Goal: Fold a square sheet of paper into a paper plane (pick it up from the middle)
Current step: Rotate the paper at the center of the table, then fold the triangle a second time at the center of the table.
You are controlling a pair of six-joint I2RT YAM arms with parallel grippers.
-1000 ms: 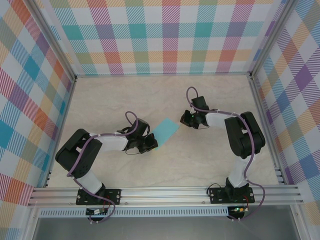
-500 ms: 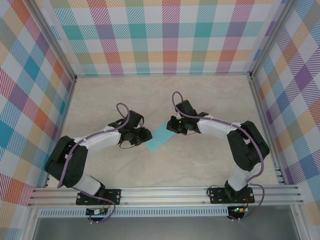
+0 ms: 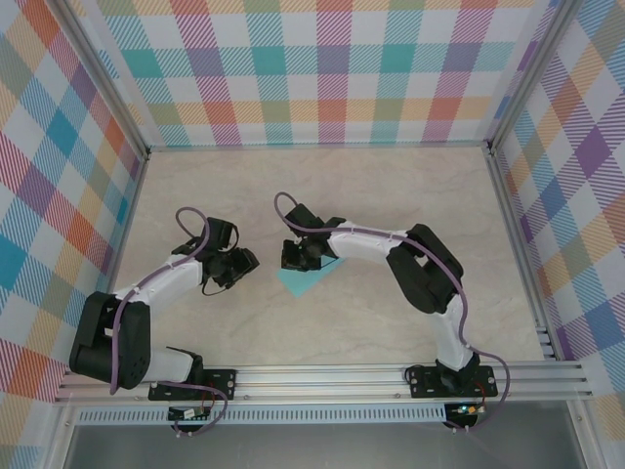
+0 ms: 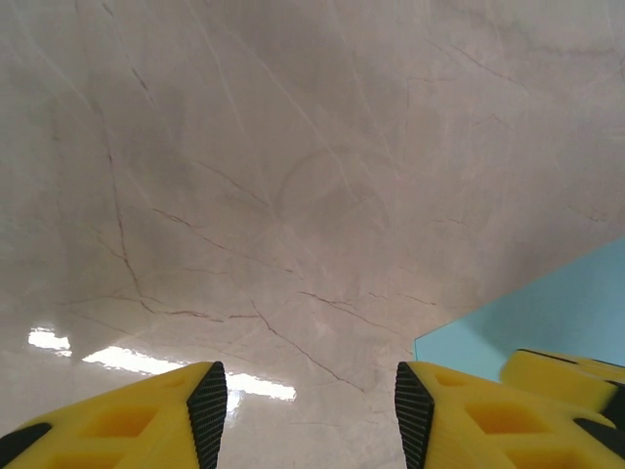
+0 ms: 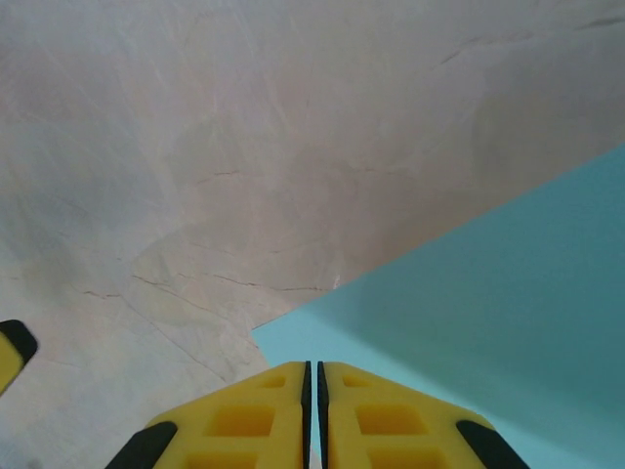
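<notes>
Two robot arms are working over a turquoise sheet on a table.
Top view: the square sheet of paper is lying mid-table, with the right gripper over its far corner and the left gripper apart. Left wrist: jaws are gaping over bare table. Right wrist: jaws are nearly touching at the sheet's edge; pinching unclear.

I count two claws, my left claw and right claw, one square sheet of paper under the right one, and one desk beneath both.
</notes>
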